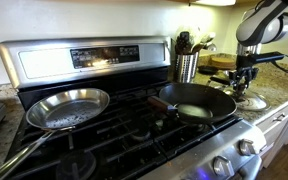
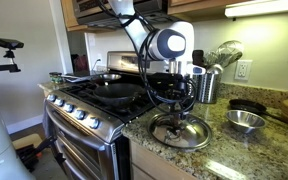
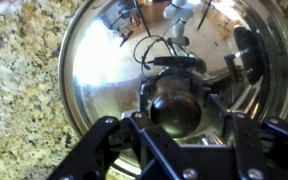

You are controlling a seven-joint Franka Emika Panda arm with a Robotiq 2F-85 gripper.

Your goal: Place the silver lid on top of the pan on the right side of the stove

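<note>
Wrist view: gripper (image 3: 174,122), jaws spread, straddles the knob (image 3: 174,104) of the silver lid (image 3: 94,70), unlifted on the table (image 3: 14,90) beside the stove (image 1: 94,56); the pan (image 1: 196,100) uncovered.

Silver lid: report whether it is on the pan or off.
Off. The silver lid lies on the counter; the pan sits uncovered on the stove.

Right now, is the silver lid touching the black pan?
Apart. In an exterior view the silver lid lies on the granite counter beside the stove, while the pan sits on its grates.
</note>
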